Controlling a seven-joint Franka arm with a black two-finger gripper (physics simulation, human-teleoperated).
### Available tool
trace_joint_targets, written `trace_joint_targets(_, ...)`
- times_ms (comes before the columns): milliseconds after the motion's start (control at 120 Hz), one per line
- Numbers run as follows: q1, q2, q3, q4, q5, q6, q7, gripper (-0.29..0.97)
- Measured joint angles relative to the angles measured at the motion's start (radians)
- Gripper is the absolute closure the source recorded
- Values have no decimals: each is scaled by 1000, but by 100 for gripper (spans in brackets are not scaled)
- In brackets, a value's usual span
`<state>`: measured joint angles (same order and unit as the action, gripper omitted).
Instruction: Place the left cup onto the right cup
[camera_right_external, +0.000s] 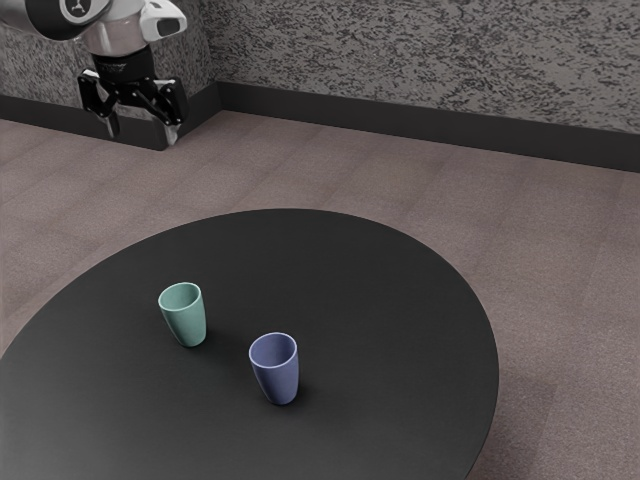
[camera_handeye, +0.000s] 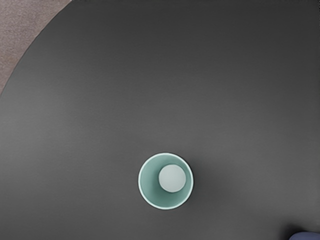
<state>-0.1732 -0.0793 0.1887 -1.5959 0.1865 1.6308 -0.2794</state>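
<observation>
Currently the gripper (camera_right_external: 141, 130) hangs high in the exterior view's upper left, well above and well apart from both cups. Its two black fingers (camera_right_external: 170, 115) stand spread apart with nothing between them, so the tool is released. The round black table (camera_right_external: 400, 300) bears two cups, both upright with their mouths up. The green cup (camera_right_external: 182, 313) stands toward the exterior view's left. The blue cup (camera_right_external: 274, 367) stands toward the exterior view's right of it and somewhat nearer that camera. The two cups are near each other but apart, with a strip of bare tabletop between them, and neither is stacked on the other. Each casts a soft shadow on the tabletop at its base. Beyond the table lies a brownish floor (camera_right_external: 480, 190), bounded by a dark baseboard (camera_right_external: 420, 122) under a speckled grey wall (camera_right_external: 400, 50). The wrist view looks straight down onto the table (camera_handeye: 150, 75). The green cup (camera_handeye: 165, 180) is seen through its open mouth, a pale round bottom inside a teal rim. A small dark sliver of the blue cup (camera_handeye: 305, 235) shows apart from it. A patch of floor (camera_handeye: 20, 30) shows past the table's curved edge.
</observation>
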Motion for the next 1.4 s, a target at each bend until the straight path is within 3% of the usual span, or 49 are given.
trace_joint_targets(367,1,-3,0,-22,-3,1,11,0)
trace_joint_targets(700,8,5,-1,-140,-20,10,17,0)
trace_joint_targets(1400,60,88,-2,-379,-85,173,21,0)
